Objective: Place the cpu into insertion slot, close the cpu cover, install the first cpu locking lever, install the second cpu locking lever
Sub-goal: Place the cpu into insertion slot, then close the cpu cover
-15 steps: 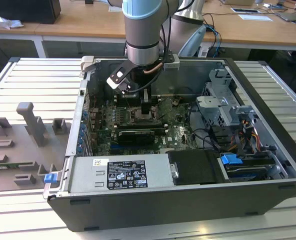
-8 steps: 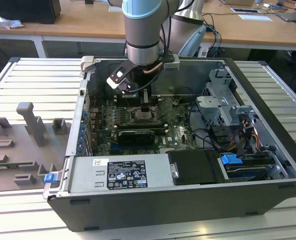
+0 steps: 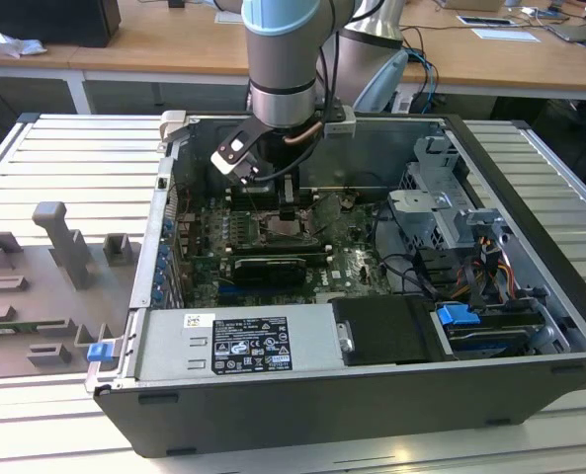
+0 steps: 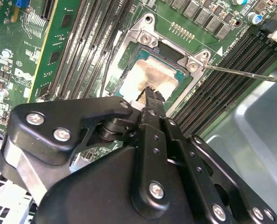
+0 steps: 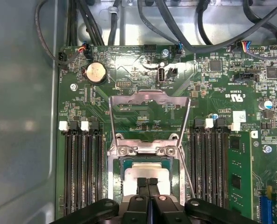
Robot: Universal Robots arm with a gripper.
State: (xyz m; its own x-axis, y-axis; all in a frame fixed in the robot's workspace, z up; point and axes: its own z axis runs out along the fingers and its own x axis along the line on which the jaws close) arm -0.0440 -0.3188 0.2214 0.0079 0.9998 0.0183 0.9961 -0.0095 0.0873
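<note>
The cpu (image 5: 150,169), a pale silver-beige square, lies flat inside the insertion slot (image 5: 124,163), which has a dark rim and green board around it. In the second wrist view the cpu (image 4: 152,74) sits in the same slot (image 4: 124,85). The cpu cover (image 5: 150,100), a silvery frame, stands swung open behind its hinge. A thin metal locking lever (image 4: 245,74) juts out beside the socket. My gripper (image 5: 148,183) is shut, its black fingertips (image 4: 150,93) pressed together with nothing between them, at or just above the cpu's near edge. In the exterior view my gripper (image 3: 288,209) reaches down into the case.
Long black memory slots (image 5: 80,172) flank the socket on both sides. Cables (image 5: 175,28) run along the case wall beyond the board. The open computer case (image 3: 530,197) holds a drive cage (image 3: 441,207) and a power supply (image 3: 243,341). Grey fixtures (image 3: 60,247) stand outside at the exterior view's left.
</note>
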